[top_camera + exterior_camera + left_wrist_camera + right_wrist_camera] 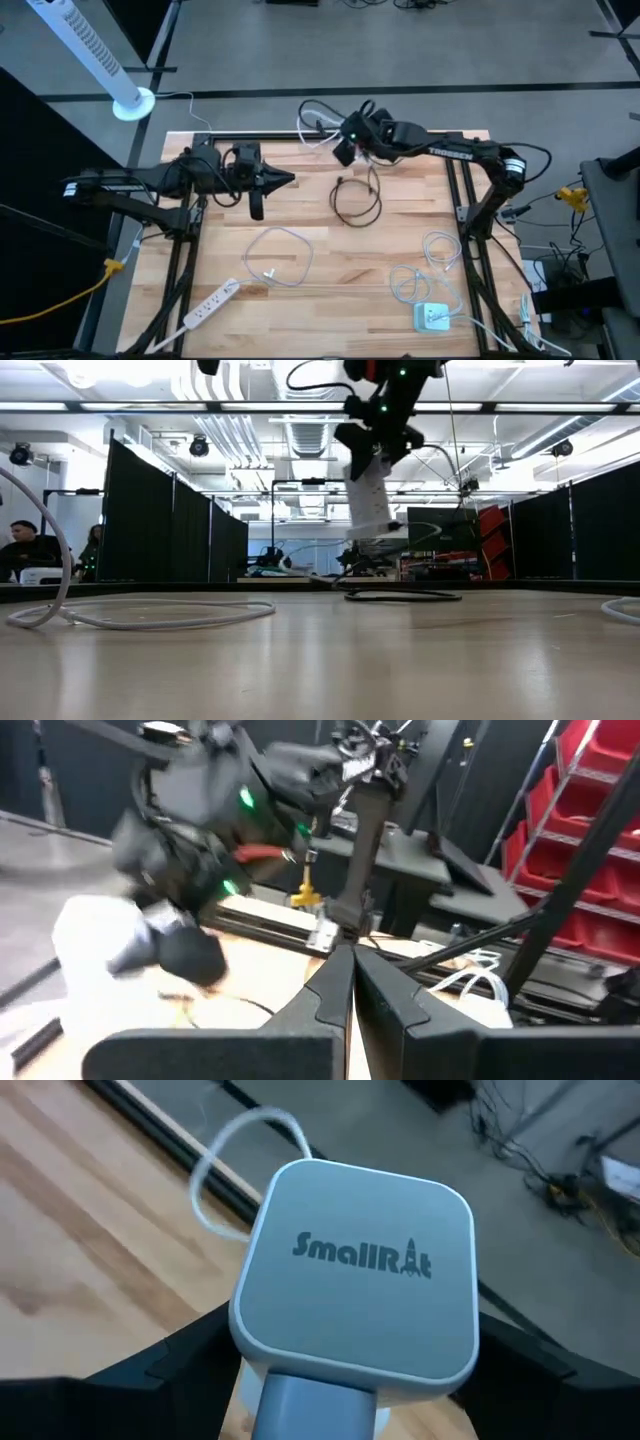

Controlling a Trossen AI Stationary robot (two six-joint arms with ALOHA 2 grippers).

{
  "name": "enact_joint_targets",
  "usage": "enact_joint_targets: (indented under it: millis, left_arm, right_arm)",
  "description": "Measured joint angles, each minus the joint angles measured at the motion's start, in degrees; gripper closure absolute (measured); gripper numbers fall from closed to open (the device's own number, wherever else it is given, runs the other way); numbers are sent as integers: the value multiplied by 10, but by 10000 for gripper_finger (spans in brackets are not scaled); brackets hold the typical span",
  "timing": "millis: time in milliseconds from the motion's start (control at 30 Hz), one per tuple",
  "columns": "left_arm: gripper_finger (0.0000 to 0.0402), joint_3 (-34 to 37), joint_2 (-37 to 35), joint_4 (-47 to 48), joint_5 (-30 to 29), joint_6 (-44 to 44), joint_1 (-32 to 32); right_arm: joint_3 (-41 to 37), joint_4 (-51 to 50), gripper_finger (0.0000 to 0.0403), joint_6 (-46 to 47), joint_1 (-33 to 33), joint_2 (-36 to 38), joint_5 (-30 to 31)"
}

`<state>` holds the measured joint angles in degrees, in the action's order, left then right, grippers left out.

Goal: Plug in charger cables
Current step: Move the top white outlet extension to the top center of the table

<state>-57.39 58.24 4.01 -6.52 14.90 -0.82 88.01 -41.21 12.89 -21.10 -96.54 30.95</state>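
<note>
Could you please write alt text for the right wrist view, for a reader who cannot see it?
A white charger block printed "SmallRat" fills the view, held between the right gripper's dark fingers above the wooden table. A white cable loops behind it.

The tabletop [320,250] is pale striped wood. One cable [357,200] is black, another cable [277,255] white. The charger block [355,1285] is white with grey lettering.

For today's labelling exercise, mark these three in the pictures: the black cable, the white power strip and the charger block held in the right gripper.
black cable [356,203]: high view, on its loop's left side.
white power strip [211,304]: high view, middle of its body.
charger block [355,1270]: right wrist view, its printed face.
</note>
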Motion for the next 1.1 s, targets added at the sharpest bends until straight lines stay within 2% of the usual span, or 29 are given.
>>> enact_joint_targets:
  millis: [167,367,567,867,1100]
  left_arm:
    - [402,1,36,-25,0,29,6]
    - [402,1,76,-58,1,53,20]
    - [402,1,105,-82,2,73,35]
    - [402,2,115,-90,0,122,48]
    - [402,2,116,-118,-2,132,70]
  right_arm:
    - [-42,12,108,7,-21,-1,-24]
    - [-161,135,108,27,-30,-3,-27]
    - [-240,269,108,53,-32,7,6]
    - [-258,286,108,84,-31,20,6]
    - [-257,337,108,35,-46,29,19]
